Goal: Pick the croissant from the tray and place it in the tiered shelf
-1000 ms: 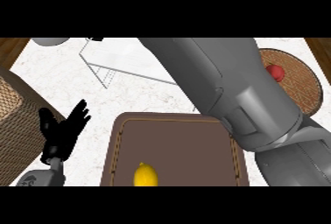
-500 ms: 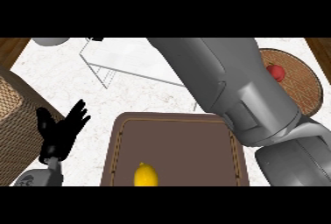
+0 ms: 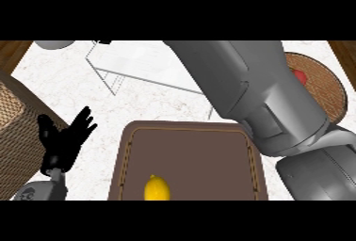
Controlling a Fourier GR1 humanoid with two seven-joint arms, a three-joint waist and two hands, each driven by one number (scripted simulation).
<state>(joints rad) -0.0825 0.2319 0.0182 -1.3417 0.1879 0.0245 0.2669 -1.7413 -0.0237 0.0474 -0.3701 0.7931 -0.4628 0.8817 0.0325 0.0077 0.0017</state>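
Note:
A brown tray (image 3: 132,155) lies on the marble counter in the lower middle of the head view. On it lies a yellow lemon-like item (image 3: 156,188); no croissant shows. The white wire tiered shelf (image 3: 132,66) stands at the back, partly hidden behind my right forearm (image 3: 257,99). That grey forearm stretches from the lower right up toward the shelf, and its hand is out of sight. My left hand (image 3: 64,141) rests open, fingers up, left of the tray.
A woven basket (image 3: 14,136) fills the left edge beside my left hand. A round wicker plate (image 3: 327,89) holding a red item (image 3: 300,76) sits at the right edge. A grey bowl (image 3: 55,44) shows at the top left.
My right forearm has shifted slightly toward the upper right. The left hand and the tray's contents have stayed where they were.

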